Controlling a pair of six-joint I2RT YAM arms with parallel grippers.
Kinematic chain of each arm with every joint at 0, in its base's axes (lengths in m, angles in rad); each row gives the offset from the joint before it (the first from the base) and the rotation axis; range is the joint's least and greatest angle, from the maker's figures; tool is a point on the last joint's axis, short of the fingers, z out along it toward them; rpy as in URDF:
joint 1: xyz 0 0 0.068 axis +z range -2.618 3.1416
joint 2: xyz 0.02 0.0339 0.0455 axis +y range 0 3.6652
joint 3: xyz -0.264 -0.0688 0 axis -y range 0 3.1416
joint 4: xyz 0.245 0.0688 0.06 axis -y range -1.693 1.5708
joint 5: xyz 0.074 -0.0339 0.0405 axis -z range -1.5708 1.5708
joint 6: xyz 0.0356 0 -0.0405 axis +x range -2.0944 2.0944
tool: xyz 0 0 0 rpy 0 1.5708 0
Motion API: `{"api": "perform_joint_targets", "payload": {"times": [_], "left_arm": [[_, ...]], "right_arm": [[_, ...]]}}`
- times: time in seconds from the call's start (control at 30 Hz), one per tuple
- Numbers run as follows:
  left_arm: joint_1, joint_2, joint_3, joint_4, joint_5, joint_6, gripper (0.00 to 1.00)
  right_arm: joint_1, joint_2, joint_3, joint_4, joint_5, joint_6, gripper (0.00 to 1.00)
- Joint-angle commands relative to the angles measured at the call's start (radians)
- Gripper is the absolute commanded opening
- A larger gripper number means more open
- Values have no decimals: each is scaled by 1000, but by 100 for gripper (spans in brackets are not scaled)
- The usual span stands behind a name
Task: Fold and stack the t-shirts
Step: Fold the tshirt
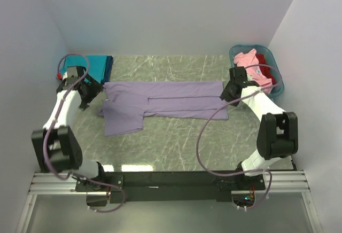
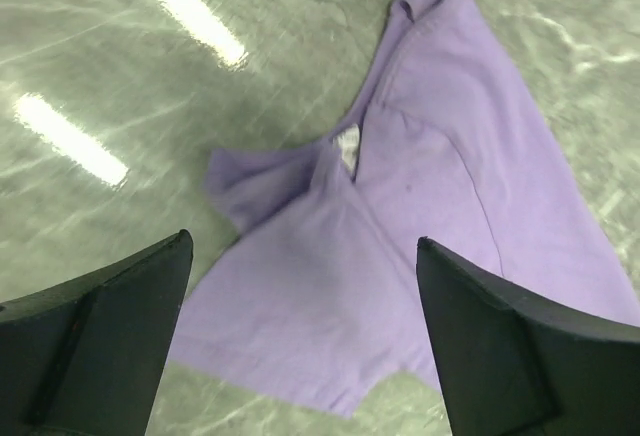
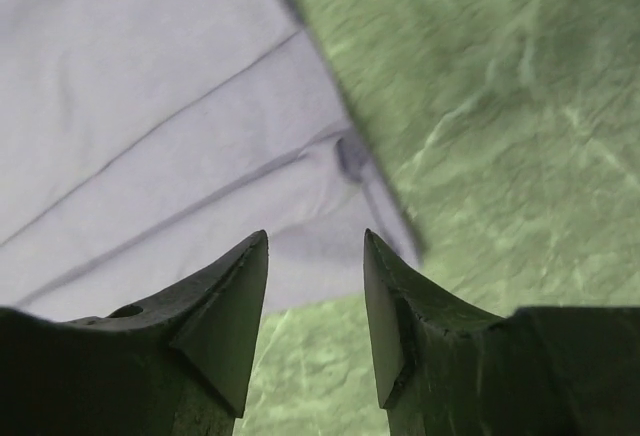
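- Across the marble-patterned table [image 1: 176, 147], the lavender t-shirt [image 1: 163, 102] lies folded lengthwise, one sleeve spread out.
- Left gripper [image 2: 300, 246] hangs over its collar end, fingers spread wide, empty.
- Right gripper [image 3: 315, 241] hovers over its hem corner, fingers parted, gripping nothing.
- Beyond the hem, a teal basket [image 1: 278, 86] half hides a pink shirt [image 1: 246, 59].

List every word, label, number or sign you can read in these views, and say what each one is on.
No text can be read.
One label is a white neck tag at the collar of the lavender t-shirt, seen in the left wrist view. It is too blurred to read.
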Motion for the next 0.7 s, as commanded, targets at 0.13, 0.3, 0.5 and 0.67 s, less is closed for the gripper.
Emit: {"api": "perform_joint_targets", "payload": {"times": [0.13, 0.3, 0.5, 0.67], "left_arm": [[-123, -213, -193, -76, -87, -23, 99], [-201, -262, -338, -85, -98, -72, 88], [-269, -216, -386, -64, -101, -92, 70], [-318, -119, -382, -45, -104, -92, 62]], "right_arm": [[132, -143, -73, 7, 13, -33, 51], [175, -206, -138, 26, -31, -29, 51], [184, -211, -195, 38, -33, -27, 50], [184, -212, -216, 52, -50, -29, 50]]}}
